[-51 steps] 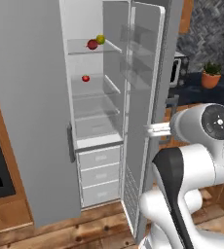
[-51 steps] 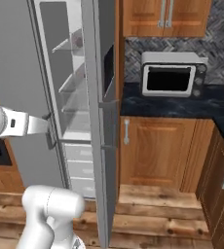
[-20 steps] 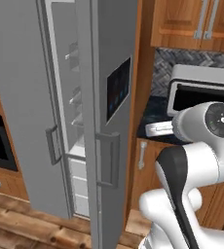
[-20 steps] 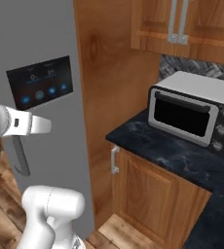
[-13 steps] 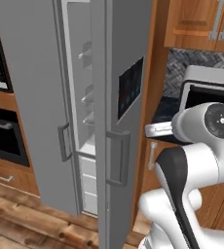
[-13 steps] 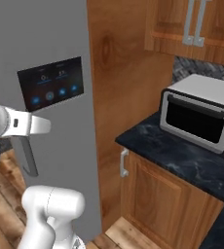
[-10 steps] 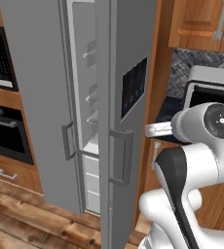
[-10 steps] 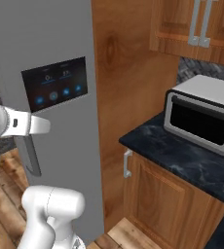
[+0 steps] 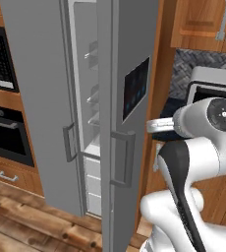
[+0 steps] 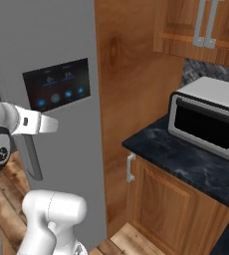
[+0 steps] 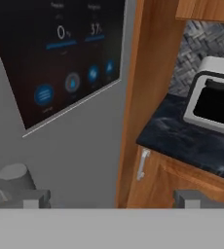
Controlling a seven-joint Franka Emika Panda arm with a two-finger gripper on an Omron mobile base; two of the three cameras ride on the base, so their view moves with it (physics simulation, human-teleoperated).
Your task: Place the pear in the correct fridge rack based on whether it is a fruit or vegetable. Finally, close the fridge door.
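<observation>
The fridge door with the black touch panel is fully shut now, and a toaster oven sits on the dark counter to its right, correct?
Not quite: the fridge door is still ajar; the left base view shows shelves through the gap. The toaster oven does sit on the dark counter.

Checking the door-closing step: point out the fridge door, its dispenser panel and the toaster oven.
fridge door [image 9: 116,88], left base view, its grey outer face.
dispenser panel [image 10: 57,83], right base view, the middle of its black screen.
toaster oven [image 10: 207,125], right base view, its dark glass door.
</observation>
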